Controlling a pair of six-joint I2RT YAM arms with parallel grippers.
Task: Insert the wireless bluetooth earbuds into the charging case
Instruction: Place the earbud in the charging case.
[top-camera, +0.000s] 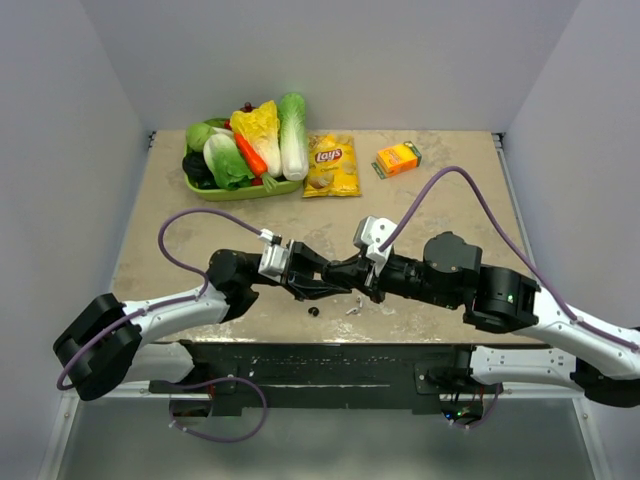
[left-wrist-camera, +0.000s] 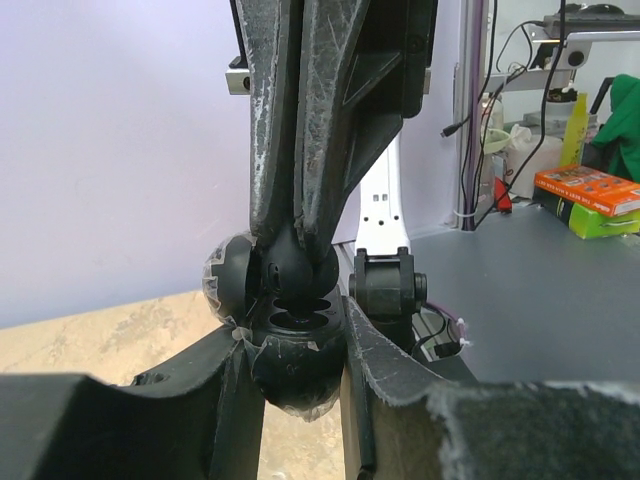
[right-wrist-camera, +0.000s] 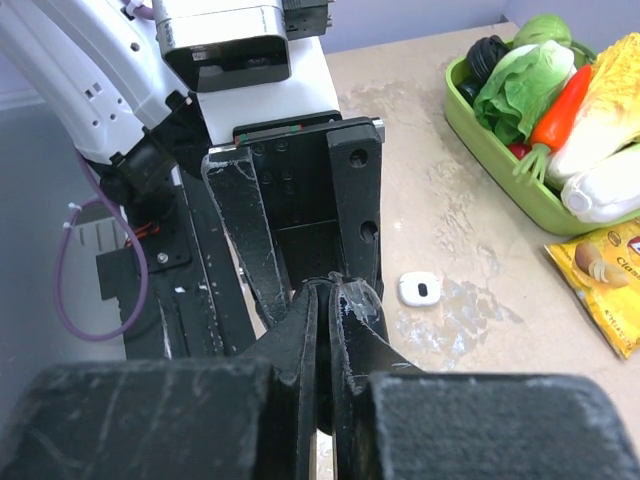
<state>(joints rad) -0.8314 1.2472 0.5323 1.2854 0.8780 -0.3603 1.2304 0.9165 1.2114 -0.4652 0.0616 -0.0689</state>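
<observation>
Your two arms meet high over the table (top-camera: 450, 200), tip to tip. Your left gripper (top-camera: 308, 283) is clamped on the charging case (left-wrist-camera: 295, 375), one finger on each flank, with the case's open wells facing up. Your right gripper (right-wrist-camera: 325, 295) comes in from the opposite side with its fingers drawn almost together, pinched on what looks like the held earbud (left-wrist-camera: 295, 265), a small black rounded piece just above the case's opening. Whether it touches the well cannot be told.

The loose earbud (top-camera: 313, 311) lies on the table below the grippers, close to the near edge. A small white piece (right-wrist-camera: 420, 289) lies near it, to its right.

The green tray (top-camera: 235, 192) of vegetables, the chips bag (top-camera: 332, 165) and the orange box (top-camera: 397, 158) sit close together along the far edge. A broad band of tabletop runs between them and your grippers. Walls close in on both sides and at the back.
</observation>
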